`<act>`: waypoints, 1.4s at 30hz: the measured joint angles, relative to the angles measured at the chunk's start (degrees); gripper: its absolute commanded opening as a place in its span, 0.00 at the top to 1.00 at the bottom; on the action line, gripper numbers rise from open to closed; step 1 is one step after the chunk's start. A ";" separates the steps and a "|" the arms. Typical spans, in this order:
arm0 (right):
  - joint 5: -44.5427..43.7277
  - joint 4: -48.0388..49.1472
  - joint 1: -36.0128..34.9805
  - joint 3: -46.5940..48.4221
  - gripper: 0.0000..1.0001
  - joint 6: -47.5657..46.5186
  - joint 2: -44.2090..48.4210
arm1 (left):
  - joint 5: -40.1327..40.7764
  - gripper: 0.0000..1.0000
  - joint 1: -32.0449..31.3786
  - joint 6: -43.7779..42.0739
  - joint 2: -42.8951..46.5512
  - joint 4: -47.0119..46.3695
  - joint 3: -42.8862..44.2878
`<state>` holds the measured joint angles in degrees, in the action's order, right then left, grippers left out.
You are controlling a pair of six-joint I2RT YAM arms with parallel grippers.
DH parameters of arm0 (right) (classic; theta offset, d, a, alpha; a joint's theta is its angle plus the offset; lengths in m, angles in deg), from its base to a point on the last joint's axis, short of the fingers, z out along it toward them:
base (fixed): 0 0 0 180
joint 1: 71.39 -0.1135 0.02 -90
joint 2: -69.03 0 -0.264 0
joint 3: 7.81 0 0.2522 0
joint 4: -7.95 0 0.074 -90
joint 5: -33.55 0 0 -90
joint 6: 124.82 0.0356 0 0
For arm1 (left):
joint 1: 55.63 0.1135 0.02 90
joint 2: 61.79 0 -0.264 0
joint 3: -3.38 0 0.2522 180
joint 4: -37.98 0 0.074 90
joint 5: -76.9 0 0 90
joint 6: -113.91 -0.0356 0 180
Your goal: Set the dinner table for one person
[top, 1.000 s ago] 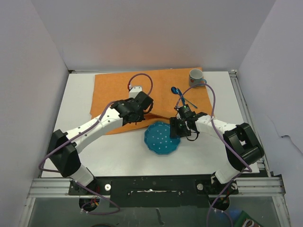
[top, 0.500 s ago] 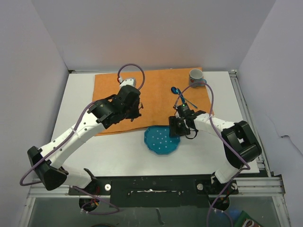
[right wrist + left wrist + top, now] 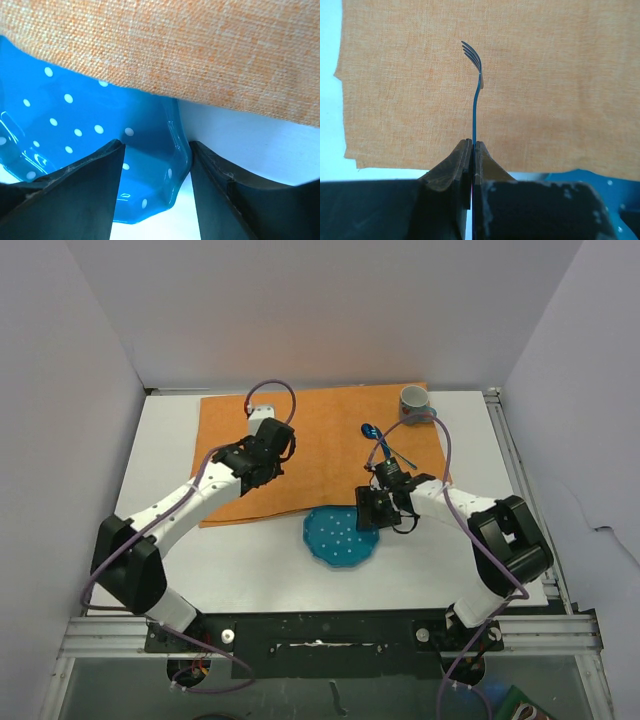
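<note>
Currently my left pincer grips the fork, tines pointing straight away over the orange cloth, while my right pincer, half open, straddles the plate rim near the middle of the counter.

The left arm stretches well forward, its left gripper pointing ahead, jaws pinched tight on a fork that sticks out past the fingertips. The right arm folds inward at the elbow, right gripper tilted down, jaws apart.
</note>
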<state>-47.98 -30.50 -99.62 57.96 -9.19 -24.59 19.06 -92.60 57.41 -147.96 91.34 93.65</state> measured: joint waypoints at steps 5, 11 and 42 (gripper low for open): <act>4.22 -0.15 -0.31 -1.05 0.45 -0.26 1.16 | -0.50 1.00 2.47 -2.14 -8.15 -11.52 -6.01; 6.64 -2.03 -1.09 -1.22 0.45 -1.01 2.56 | 0.13 1.00 3.76 -3.91 -18.97 -17.25 -6.54; 7.13 -5.20 -1.11 -1.25 0.46 -1.88 2.93 | 20.31 1.00 4.42 -26.71 -23.15 -29.97 -4.79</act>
<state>-40.85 -35.70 -100.74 56.71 -11.07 -21.66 39.37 -88.18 30.70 -171.11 61.37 88.86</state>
